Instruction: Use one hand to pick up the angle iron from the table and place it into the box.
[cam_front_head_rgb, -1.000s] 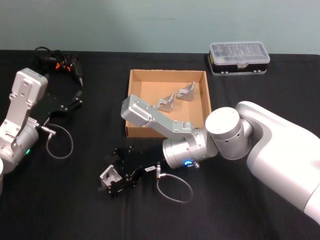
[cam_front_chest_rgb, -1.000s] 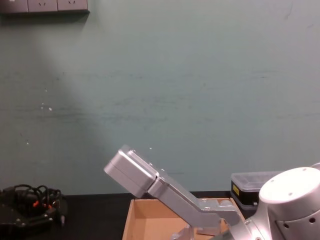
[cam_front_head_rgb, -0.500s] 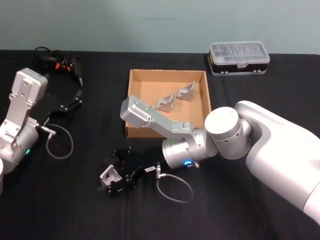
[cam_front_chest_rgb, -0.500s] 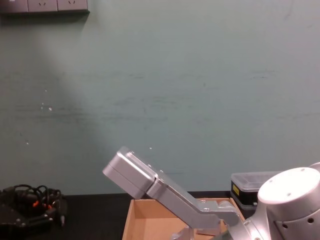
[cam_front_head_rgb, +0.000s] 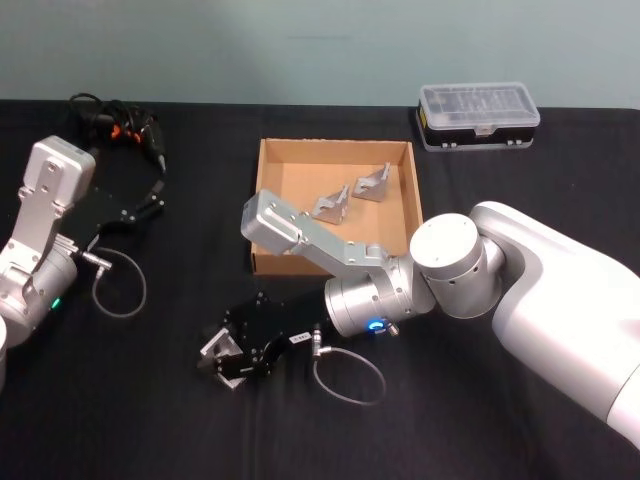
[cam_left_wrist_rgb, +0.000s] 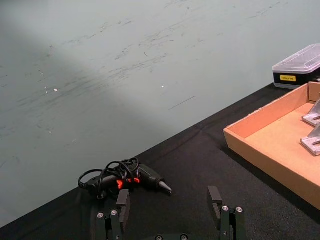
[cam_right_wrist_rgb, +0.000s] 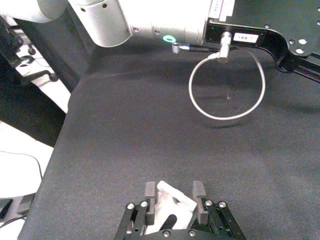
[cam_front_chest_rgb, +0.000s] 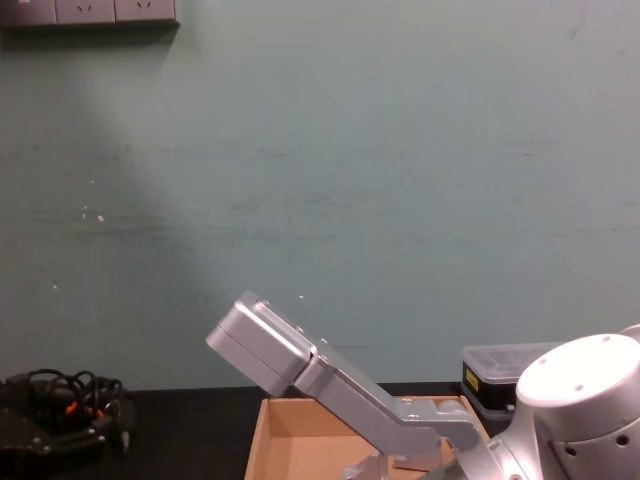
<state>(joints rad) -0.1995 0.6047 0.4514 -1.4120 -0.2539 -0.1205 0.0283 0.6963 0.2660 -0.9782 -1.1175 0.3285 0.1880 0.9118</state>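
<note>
Black fingers (cam_right_wrist_rgb: 198, 192) of the right gripper (cam_right_wrist_rgb: 172, 196) stand close on either side of the pale grey angle iron (cam_right_wrist_rgb: 171, 207), closing on its two flanks, with the piece not yet clamped between them. In the head view the same right gripper (cam_front_head_rgb: 232, 352) lies low over the table (cam_front_head_rgb: 140, 400), with the angle iron (cam_front_head_rgb: 215, 345) showing at the fingertips, on the robot's left of the gripper body. Whether the iron rests on the black surface or is just clear of it cannot be told.

Behind the fingers, a loop of white cable (cam_front_head_rgb: 350, 378) lies on the table near the wrist. Farther beyond the fingertips, toward the far side of the table, sits the box (cam_front_head_rgb: 263, 200), of tan cardboard, with two more angle irons (cam_front_head_rgb: 352, 196) lying inside it. Past the box stands a black case with a clear lid (cam_front_head_rgb: 478, 115).

Well apart, at the left side of the table, the left gripper (cam_left_wrist_rgb: 170, 215) hangs idle, its fingers (cam_left_wrist_rgb: 214, 197) spread wide with nothing between them; beyond them lies a black tool wrapped in its cord (cam_left_wrist_rgb: 122, 179).
</note>
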